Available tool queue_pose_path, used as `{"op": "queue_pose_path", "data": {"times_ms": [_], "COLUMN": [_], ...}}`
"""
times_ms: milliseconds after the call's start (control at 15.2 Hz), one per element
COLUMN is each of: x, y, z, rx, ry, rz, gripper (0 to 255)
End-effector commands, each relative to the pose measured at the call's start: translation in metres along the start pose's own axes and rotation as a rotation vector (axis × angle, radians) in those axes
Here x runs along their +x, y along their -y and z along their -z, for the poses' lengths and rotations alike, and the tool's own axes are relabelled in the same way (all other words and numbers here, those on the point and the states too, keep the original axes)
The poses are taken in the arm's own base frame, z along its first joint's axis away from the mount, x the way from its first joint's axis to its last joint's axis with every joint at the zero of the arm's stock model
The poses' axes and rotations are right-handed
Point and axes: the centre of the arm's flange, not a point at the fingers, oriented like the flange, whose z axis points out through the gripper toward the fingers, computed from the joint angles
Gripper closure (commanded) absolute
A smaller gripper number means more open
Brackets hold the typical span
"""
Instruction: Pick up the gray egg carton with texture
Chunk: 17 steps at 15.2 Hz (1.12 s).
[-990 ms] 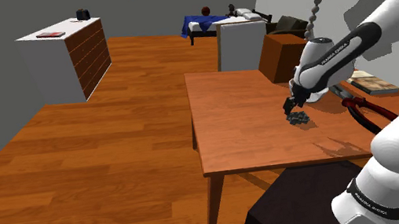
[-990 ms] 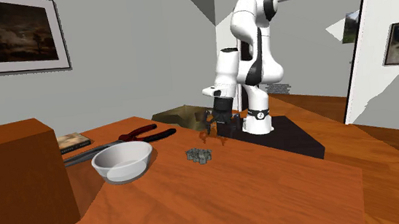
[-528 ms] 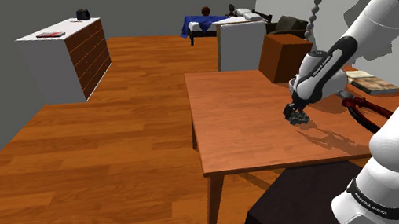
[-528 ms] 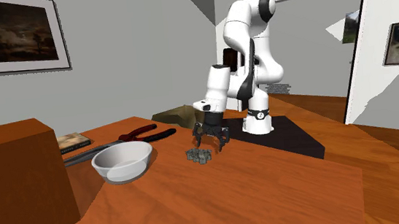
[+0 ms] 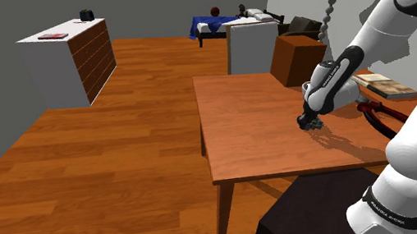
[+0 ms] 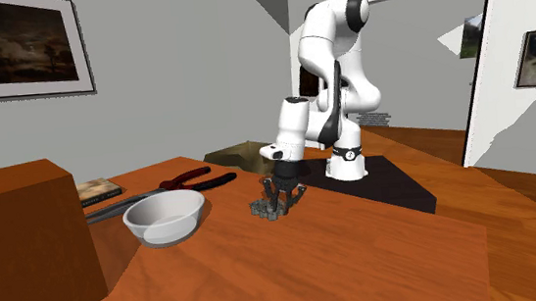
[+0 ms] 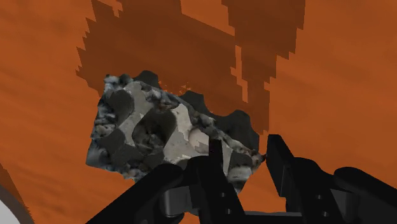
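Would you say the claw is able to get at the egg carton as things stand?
Probably yes: the claw hangs open right over the carton, one corner between its fingers, nothing in the way.

Arm (image 5: 389, 24): one, white, dark joints, elbow raised, forearm sloping down. Gripper (image 6: 275, 205): black, pointing steeply downward. Fingers (image 7: 215, 167): two, standing apart.

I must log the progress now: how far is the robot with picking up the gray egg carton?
Done: the approach; the gripper is down at the egg carton, one corner of it between the fingers. In hand: the grasp; the fingers stand apart, nothing clasped. Left: shutting and lifting; the carton lies on the table.
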Motion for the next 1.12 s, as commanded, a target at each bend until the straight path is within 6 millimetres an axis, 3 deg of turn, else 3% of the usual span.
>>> {"op": "queue_pose_path", "data": {"times_ms": [0, 462, 1056], "x": [0.0, -0.001, 0.006], "y": [0.0, 0.0, -0.008], "z": [0.0, 0.0, 0.046], "rx": [0.0, 0.0, 0.0], "ry": [0.0, 0.0, 0.0], "rz": [0.0, 0.0, 0.0], "gripper": [255, 255, 255]}}
